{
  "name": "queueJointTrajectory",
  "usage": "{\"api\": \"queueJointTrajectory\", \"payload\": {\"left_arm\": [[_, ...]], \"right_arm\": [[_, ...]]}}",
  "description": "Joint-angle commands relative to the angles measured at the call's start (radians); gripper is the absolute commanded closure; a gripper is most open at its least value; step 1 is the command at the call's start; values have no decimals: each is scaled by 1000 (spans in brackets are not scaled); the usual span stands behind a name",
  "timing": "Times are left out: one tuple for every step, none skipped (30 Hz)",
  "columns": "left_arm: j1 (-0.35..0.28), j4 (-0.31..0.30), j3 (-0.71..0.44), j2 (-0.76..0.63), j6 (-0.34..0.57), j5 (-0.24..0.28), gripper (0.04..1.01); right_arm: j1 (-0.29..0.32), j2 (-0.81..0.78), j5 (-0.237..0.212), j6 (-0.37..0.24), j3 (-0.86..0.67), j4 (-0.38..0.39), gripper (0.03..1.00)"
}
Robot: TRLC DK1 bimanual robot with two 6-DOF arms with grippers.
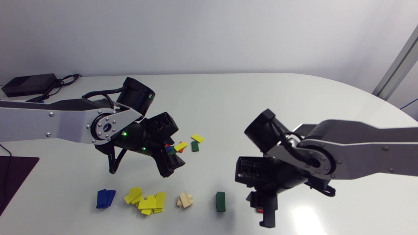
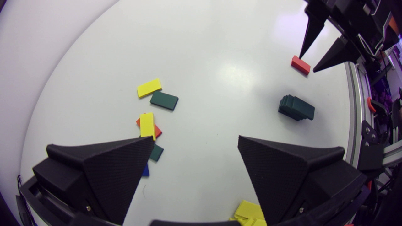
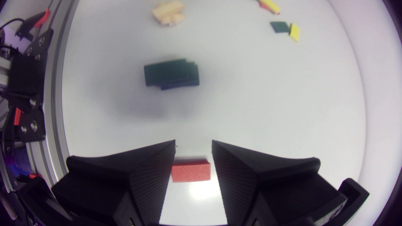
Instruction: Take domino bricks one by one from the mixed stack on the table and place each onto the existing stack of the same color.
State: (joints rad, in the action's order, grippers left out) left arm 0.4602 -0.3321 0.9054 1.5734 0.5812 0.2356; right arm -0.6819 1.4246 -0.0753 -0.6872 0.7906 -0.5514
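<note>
Midway: our right gripper (image 3: 193,142) slightly open above a red brick (image 3: 191,171), left gripper (image 2: 195,138) spread (empty), several bricks left in the far pile (image 1: 179,147).

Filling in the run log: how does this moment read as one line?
left gripper open, beside mixed stack | right gripper open, above red brick lying flat, not gripped

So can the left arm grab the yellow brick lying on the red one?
Probably yes. The left gripper is open, and the yellow brick lies uncovered atop a red brick just ahead of it, slightly off-centre.
</note>
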Motion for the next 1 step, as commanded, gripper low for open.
{"api": "queueJointTrajectory", "payload": {"left_arm": [[-5,4,-36,-32,-17,2,85]], "right_arm": [[-2,-53,-12,48,55,-28,577]]}}
